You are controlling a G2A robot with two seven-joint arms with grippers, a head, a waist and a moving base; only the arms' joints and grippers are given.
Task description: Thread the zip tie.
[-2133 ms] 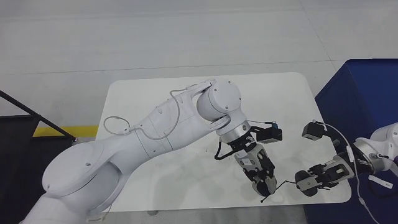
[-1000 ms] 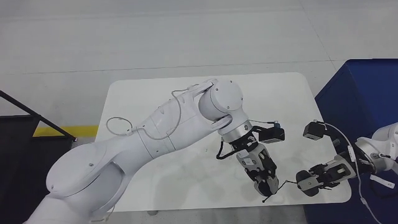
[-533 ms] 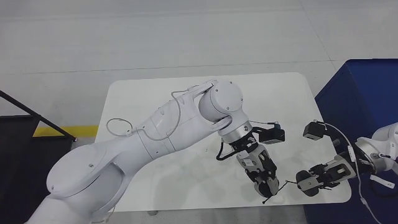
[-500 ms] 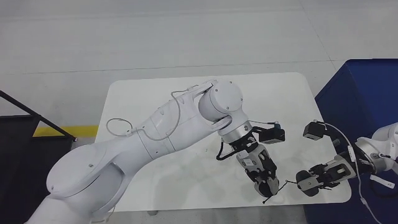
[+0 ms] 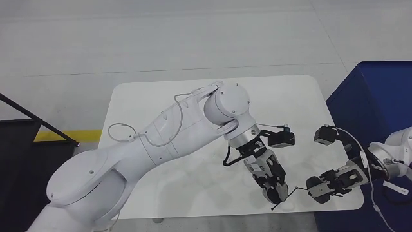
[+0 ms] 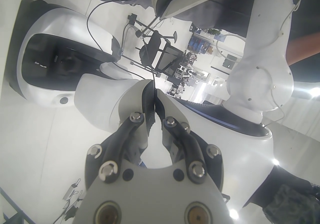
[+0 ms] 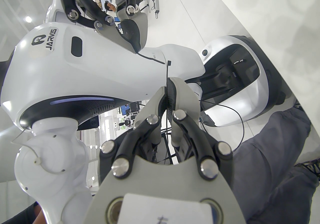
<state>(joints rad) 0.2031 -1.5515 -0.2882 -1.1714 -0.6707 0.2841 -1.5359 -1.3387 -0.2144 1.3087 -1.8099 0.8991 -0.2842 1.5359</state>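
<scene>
Hovering over the table (image 5: 154,103) near its front right corner, the left gripper (image 5: 277,196) has its fingers pressed together on one end of the zip tie (image 7: 167,69), a thin black strap held clear of the table's surface. Farther toward the table's right edge, the right gripper (image 5: 311,189) is likewise pinched tight on the tie, just below its small square head. The strap's free tip, sticking out of the left gripper, lies just beside that head; whether it has entered cannot be told.
</scene>
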